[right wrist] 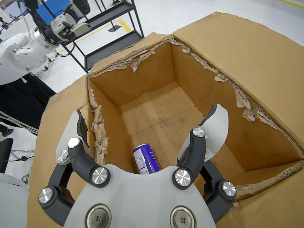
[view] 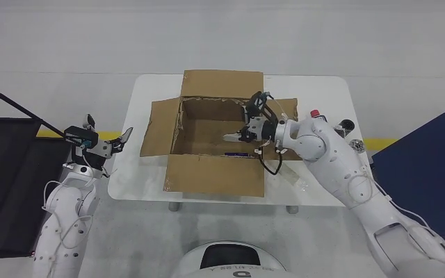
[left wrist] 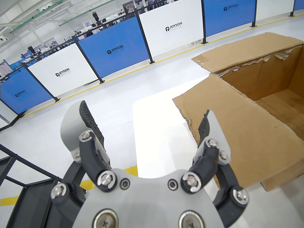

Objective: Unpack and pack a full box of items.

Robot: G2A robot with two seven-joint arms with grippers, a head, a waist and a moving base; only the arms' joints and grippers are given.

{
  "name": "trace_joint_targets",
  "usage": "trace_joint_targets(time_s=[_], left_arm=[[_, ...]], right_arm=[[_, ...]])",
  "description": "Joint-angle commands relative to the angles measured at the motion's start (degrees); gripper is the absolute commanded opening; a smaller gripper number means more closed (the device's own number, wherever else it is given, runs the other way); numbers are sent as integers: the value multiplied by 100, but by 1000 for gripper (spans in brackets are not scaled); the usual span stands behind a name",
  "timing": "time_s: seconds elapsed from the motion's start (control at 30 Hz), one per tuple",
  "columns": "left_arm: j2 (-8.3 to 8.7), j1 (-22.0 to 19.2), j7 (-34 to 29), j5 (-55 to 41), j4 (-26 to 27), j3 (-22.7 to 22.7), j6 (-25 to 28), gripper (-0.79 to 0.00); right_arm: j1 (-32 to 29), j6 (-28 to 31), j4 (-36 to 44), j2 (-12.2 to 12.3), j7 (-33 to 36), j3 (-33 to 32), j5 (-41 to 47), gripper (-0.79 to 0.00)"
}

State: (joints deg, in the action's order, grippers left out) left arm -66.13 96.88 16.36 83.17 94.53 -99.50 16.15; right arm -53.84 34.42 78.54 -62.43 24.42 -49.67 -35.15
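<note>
An open cardboard box (view: 208, 174) (left wrist: 237, 129) (right wrist: 249, 55) with torn flaps stands on the white table (view: 320, 97) (left wrist: 156, 124). A blue can (right wrist: 145, 159) (view: 240, 155) lies on the box floor against the wall nearest the robot. My right gripper (view: 236, 132) (right wrist: 147, 115) hangs open over the right part of the box, above the can and apart from it. My left gripper (view: 109, 128) (left wrist: 145, 107) is open and holds nothing; it sits off the table's left edge, pointing toward the far side of the room.
A black shelf rack (view: 17, 174) (right wrist: 114, 15) stands on the floor left of the table, behind the left arm. A bare table strip lies left of the box. Blue and white partition panels (left wrist: 166, 24) line the far side of the room.
</note>
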Motion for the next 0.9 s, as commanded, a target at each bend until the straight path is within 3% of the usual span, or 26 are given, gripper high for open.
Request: trace_joint_targets(time_s=[0.0,0.4,0.63,0.87], left_arm=[[0,0,0,0,0,0,0,0],[0,0,0,0,0,0,0,0],[0,0,0,0,0,0,0,0],[0,0,0,0,0,0,0,0]], right_arm=[[99,-96,-25,-40,151,87,16,0],[1127,-1270,-414,-604,1524,1361,-654,0],[1492,-488,-754,-896,2037,1843,-275,0],[1527,115,-784,-951,2178,1878,-3,0]])
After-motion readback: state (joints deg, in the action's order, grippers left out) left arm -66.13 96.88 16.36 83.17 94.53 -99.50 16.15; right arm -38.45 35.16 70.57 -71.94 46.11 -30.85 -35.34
